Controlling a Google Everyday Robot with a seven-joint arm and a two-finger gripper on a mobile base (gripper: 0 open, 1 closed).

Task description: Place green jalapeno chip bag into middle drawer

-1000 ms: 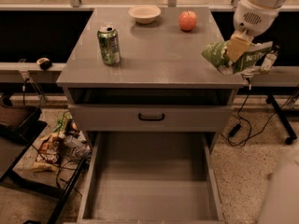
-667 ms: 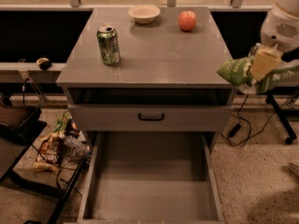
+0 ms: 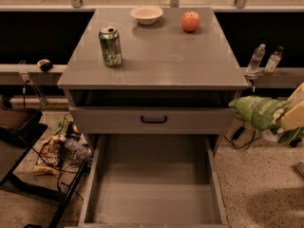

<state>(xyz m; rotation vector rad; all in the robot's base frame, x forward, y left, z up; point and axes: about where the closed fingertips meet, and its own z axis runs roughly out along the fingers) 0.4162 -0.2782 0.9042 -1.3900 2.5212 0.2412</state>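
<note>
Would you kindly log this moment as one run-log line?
gripper: right of cabinet, shut on green jalapeno chip bag | middle drawer: open, bag outside

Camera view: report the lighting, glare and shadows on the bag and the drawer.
Camera view: warm, yellowish light throughout; the green jalapeno chip bag, held by the claw at the right edge, shows pale highlights on its foil; the middle drawer floor is dim, darkest at the back under the drawer front; a faint sheen lies on the cabinet top.

Green chip bag (image 3: 259,112), white lettering, clamped in the pale end effector (image 3: 287,119) at far right; grey drawer (image 3: 152,191), grey tabletop (image 3: 161,53), green can (image 3: 110,45), orange-red apple (image 3: 190,21).
</note>
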